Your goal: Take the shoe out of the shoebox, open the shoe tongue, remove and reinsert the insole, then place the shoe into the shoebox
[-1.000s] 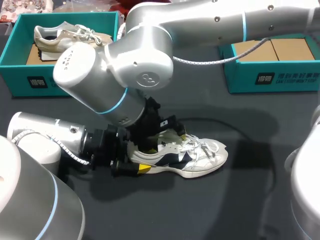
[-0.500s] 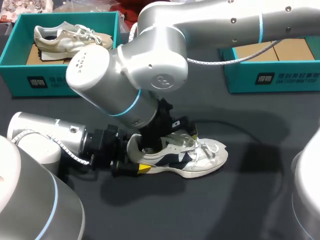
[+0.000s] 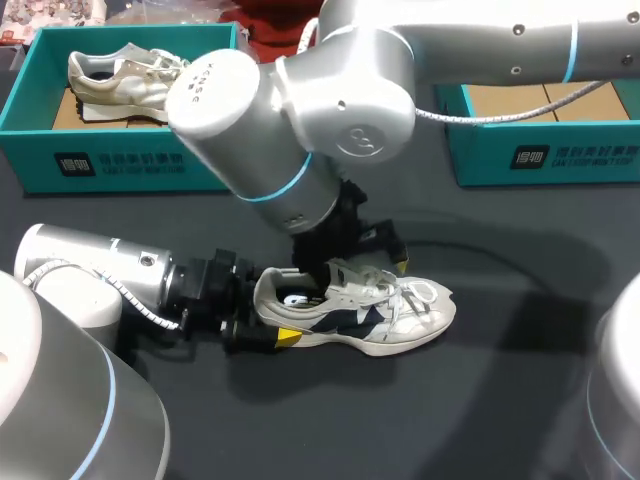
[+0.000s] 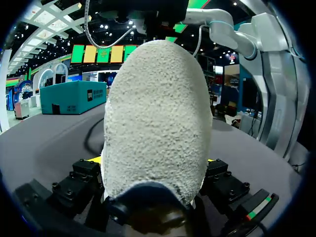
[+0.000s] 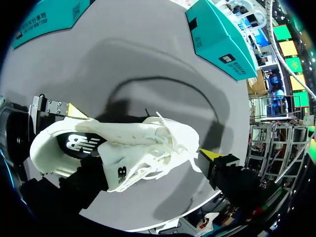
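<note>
Shoe, judged light and soft-sided, lies mid-counter with its toe toward 3 o'clock; my left jaws clamp its stiffer heel at 9 o'clock, and my right jaws hang wide over the floppy tongue, probably the best hold.

The left arm and right arm are smooth silver-grey cylinders with thin light-blue joint rings. White braided cables trail along them; the left gripper is black, screw-studded, yellow-tipped.

Of the shoe my left wrist view shows only the heel, which stands between the jaws of my left gripper. From above, my right arm covers the top of my right gripper and part of the right shoebox.
</note>
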`<action>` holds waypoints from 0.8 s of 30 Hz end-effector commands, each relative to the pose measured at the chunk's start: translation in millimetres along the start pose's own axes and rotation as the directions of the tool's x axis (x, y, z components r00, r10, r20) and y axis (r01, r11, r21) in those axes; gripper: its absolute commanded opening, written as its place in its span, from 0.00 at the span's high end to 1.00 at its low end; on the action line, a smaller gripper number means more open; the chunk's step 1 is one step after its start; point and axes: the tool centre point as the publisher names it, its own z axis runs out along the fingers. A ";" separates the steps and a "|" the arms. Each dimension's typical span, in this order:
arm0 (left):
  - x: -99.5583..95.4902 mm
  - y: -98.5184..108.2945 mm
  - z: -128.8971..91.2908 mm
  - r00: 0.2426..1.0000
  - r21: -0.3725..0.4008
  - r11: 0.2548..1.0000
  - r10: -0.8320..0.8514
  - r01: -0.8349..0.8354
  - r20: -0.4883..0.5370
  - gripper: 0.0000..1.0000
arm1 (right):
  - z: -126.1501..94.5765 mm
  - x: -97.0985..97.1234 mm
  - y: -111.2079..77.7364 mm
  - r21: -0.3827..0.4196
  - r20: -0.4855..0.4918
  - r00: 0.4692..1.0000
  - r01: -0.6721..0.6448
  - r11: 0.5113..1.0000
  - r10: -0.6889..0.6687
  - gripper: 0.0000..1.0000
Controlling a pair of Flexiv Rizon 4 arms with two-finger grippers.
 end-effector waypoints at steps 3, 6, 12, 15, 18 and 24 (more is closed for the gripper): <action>-1.2 3.9 -1.7 1.000 0.000 1.000 0.000 0.000 0.000 1.00 | 6.6 -0.2 -9.7 0.030 -0.047 0.964 -0.259 0.965 0.261 0.20; -1.2 3.9 -1.7 1.000 0.000 1.000 0.000 0.000 0.000 1.00 | 3.1 2.2 -13.3 0.041 -0.045 0.966 -0.252 0.967 0.254 0.32; -1.2 3.9 -1.7 1.000 0.000 1.000 0.000 0.000 0.000 1.00 | -6.7 1.9 -16.7 0.052 -0.063 0.971 -0.227 0.973 0.230 0.57; -1.2 3.9 -1.7 1.000 0.000 1.000 0.000 0.000 0.000 1.00 | -9.4 2.6 -16.3 0.063 -0.077 0.975 -0.205 0.977 0.210 0.61; -1.2 3.9 -1.7 1.000 0.000 1.000 0.000 0.000 0.000 1.00 | -10.0 2.9 -14.2 0.084 -0.095 0.977 -0.182 0.980 0.189 0.71; -1.2 3.9 -1.7 1.000 0.000 1.000 0.000 0.000 0.000 1.00 | -9.4 1.6 -9.7 0.120 -0.139 0.983 -0.106 0.987 0.122 1.00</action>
